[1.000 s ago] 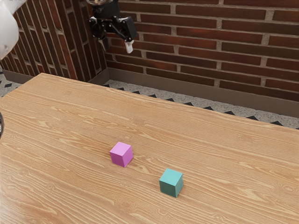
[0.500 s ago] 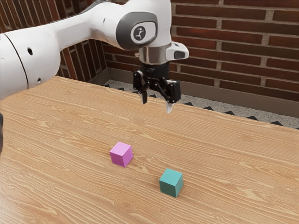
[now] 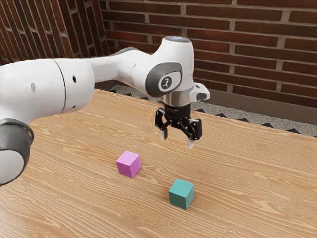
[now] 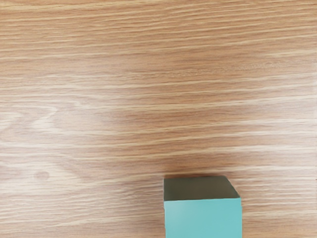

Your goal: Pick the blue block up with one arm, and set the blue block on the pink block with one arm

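status: approach phase, pre-grasp. tool [image 3: 178,141] hangs above the counter [image 3: 257,163], jaws spread wide, nothing between them, no contact w/ any obj. the wide opening suits the job: the jaws must pass down either side of the block before closing.

blue block [image 3: 181,194] (renders teal) sits flat on the counter, below the tool and nearer the camera in the exterior view. not lifted yet. in the wrist view the blue block [image 4: 202,213] lies just under the hand but off-centre, so the tool is prob. not directly over it.

pink block [image 3: 129,164] rests on the counter, near the blue block but apart, toward the exterior view's left. top face bare, usable as stack target.

next req.: centre over blue block, align jaws w/ its flat faces, descend. risk: a skewed grip may twist the block.
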